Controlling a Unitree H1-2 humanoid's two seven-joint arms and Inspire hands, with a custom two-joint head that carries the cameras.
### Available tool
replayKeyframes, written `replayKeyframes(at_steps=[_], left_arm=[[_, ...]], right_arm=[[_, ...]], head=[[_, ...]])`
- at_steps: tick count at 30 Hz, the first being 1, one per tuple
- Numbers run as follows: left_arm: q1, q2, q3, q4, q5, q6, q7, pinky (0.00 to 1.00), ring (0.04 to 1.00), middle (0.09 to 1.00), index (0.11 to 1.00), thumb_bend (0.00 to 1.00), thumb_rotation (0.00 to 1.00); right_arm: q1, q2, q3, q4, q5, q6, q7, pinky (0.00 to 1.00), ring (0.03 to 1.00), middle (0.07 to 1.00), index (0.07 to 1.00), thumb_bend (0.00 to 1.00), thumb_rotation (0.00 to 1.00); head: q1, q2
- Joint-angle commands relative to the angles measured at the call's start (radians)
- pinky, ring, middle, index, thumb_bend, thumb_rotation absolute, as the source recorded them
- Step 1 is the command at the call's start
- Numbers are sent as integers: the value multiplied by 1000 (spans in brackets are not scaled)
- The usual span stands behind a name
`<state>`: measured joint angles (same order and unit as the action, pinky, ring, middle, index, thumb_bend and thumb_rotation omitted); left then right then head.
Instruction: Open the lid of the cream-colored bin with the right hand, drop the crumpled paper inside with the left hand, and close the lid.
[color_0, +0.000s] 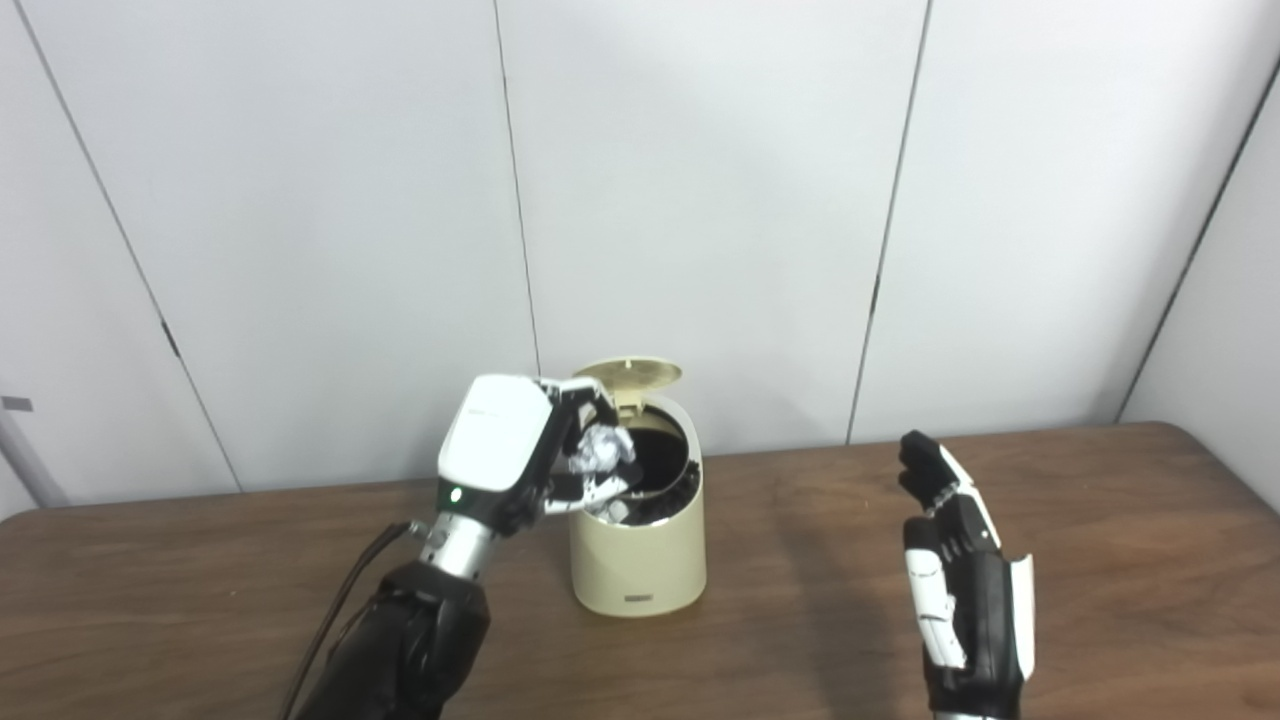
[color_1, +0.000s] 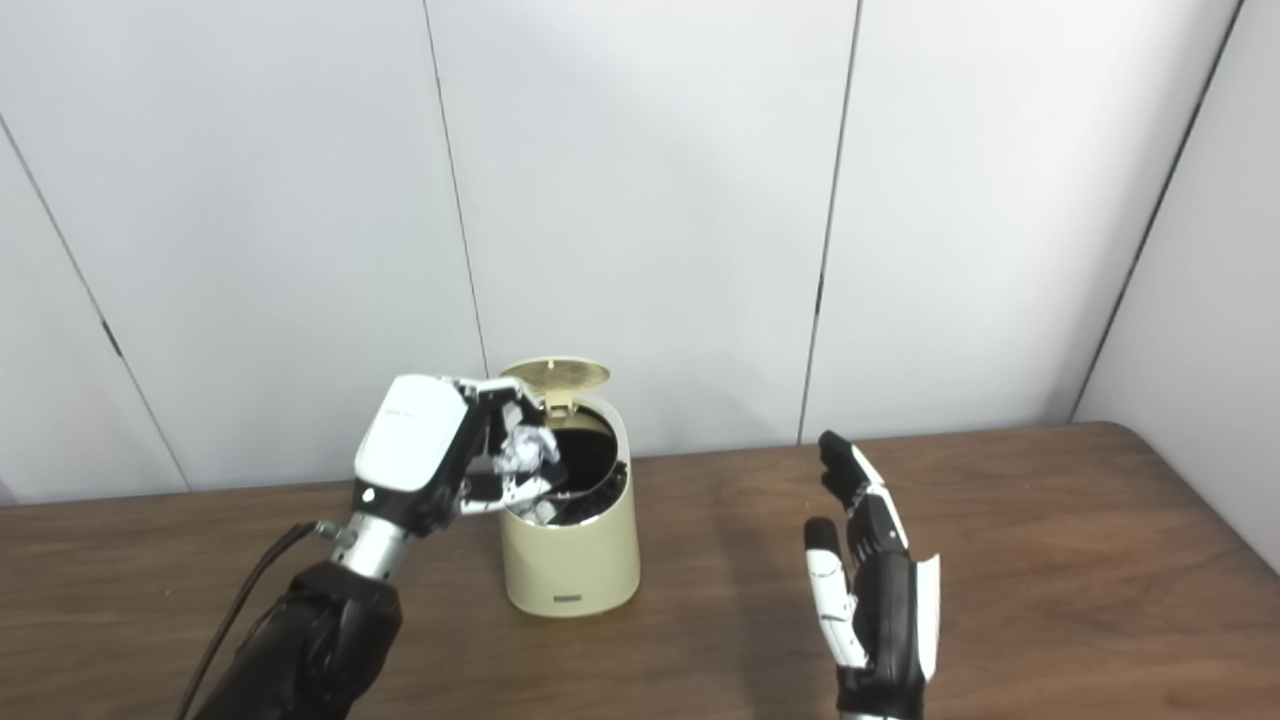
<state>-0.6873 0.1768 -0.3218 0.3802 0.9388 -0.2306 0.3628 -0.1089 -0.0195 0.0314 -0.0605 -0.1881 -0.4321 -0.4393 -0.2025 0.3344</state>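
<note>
nearest the camera, the right hand (color_0: 960, 575) stood upright over the table (color_0: 1100, 600), well apart from the bin, its fingers held together and holding nothing. the left hand (color_0: 520, 450) was raised at the left side of the cream-colored bin (color_0: 640, 560), fingers curled around the crumpled paper (color_0: 600, 450). the paper sat just above the bin's dark opening, over its near-left rim rather than its middle. the lid (color_0: 630, 373) stood tipped up at the back, so the mouth was clear.

the step in hand looked like the drop. to do it well, the left hand would want to carry the paper a little further toward the middle of the opening before letting go, so it would not catch on the rim and roll off onto the table. the fingers should open fully and lift away cleanly, without knocking the raised lid or nudging the light bin sideways.
</note>
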Motion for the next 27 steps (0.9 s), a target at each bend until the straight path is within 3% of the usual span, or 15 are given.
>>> replayKeyframes(at_steps=[1, 15, 27], left_arm=[[-70, -8, -2, 1, -8, 12, 11, 147, 188, 266, 472, 491, 62], [-119, -24, -44, 120, -18, 12, 56, 171, 210, 285, 472, 493, 70], [-102, -20, -39, 77, -42, 58, 4, 270, 320, 394, 482, 509, 92]], right_arm=[[-20, 14, -2, -37, -18, -37, 0, 842, 863, 852, 810, 292, 747], [-13, 48, -18, -65, -40, -37, 15, 828, 853, 842, 806, 266, 753], [-16, 51, -28, -69, -39, -36, 27, 819, 849, 840, 808, 246, 771]], head=[[-3, 2], [-5, 11], [3, 14]])
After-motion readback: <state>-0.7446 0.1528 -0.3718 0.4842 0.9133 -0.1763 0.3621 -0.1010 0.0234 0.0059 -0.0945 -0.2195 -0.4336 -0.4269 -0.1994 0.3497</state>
